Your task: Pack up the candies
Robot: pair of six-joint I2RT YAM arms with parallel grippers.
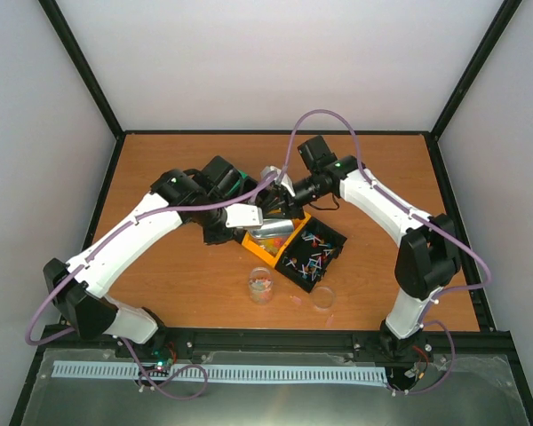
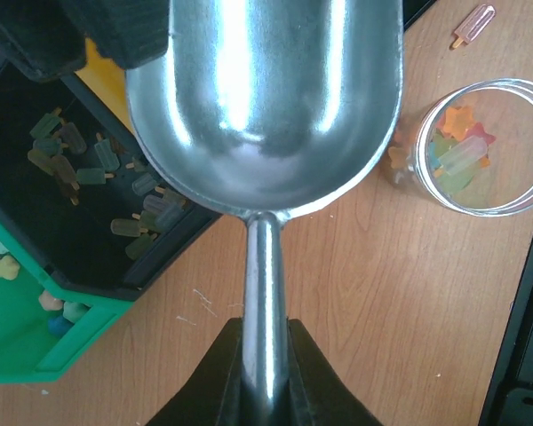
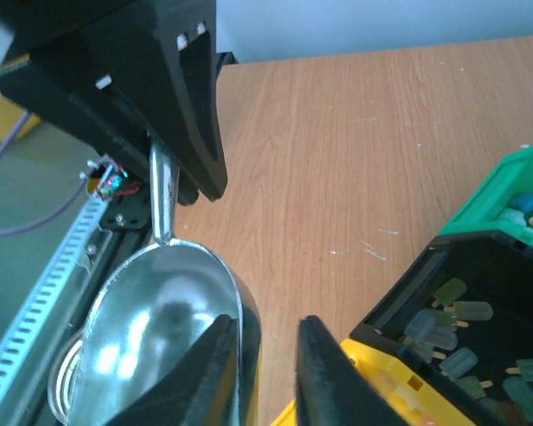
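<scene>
My left gripper (image 2: pixel 265 355) is shut on the handle of the silver metal scoop (image 2: pixel 266 98), whose bowl looks empty. The scoop (image 1: pixel 271 229) hangs over the bins at mid-table. My right gripper (image 3: pixel 266 333) straddles the scoop's (image 3: pixel 151 337) side wall: one finger lies inside the bowl against the wall, and the other stands outside it with a gap of bare wood between. Thin wrapped candies (image 2: pixel 80 169) lie in the black bin (image 2: pixel 18 133). More candies (image 2: pixel 457 146) sit in the clear jar (image 2: pixel 484 146), which stands upright on the table in front of the scoop.
A yellow bin (image 1: pixel 268 248), the black bin (image 1: pixel 338 241) and a green bin (image 2: pixel 35 355) sit close together. The jar (image 1: pixel 261 284) and a clear lid (image 1: pixel 323 295) stand near the front edge. One loose candy (image 2: pixel 473 25) lies on the wood.
</scene>
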